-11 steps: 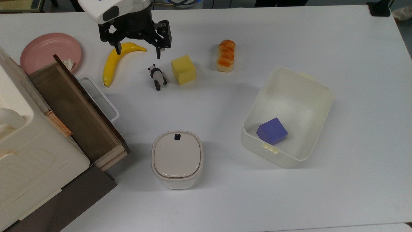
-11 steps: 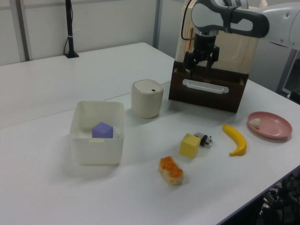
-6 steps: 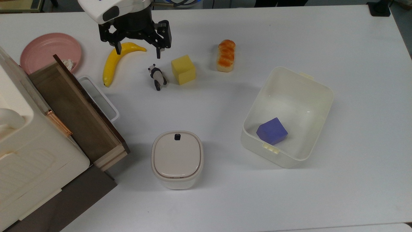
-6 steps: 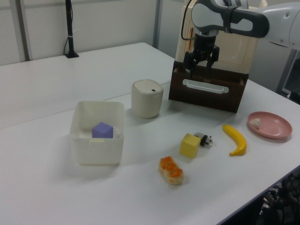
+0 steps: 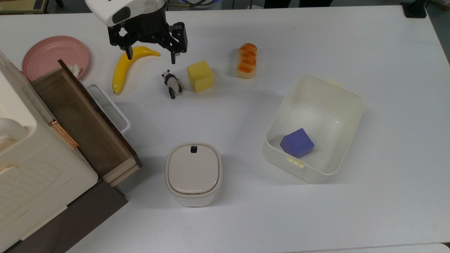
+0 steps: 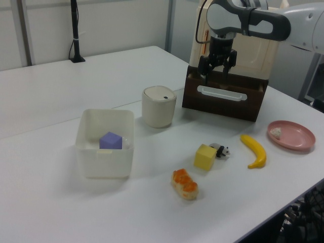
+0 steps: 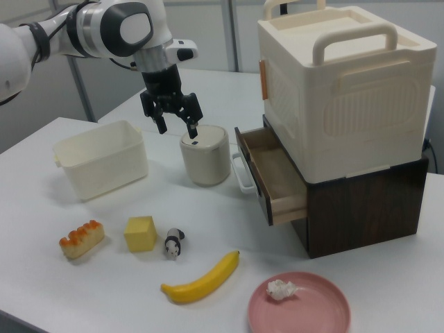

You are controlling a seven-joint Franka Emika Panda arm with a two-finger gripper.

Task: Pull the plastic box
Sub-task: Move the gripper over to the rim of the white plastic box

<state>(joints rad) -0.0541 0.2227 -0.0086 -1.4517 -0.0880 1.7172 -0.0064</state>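
Observation:
The plastic box (image 5: 346,92) (image 6: 104,157) (image 7: 100,173) is a large cream-white tub at the top view's right, with a purple block (image 5: 297,142) (image 6: 111,140) inside it. My gripper (image 5: 151,58) (image 6: 216,72) (image 7: 177,126) hangs open and empty high above the table, far from the box at the top view's upper left, over the banana (image 5: 126,66) and the panda figure (image 5: 171,83). Small clip tabs (image 5: 296,162) sit on the box's rim.
A lidded canister (image 5: 193,173), yellow cube (image 5: 200,75), bread (image 5: 247,60) and pink plate (image 5: 42,56) lie on the white table. An open wooden drawer (image 5: 84,123) with a white handle stands at the top view's left, under a cream container (image 7: 347,90).

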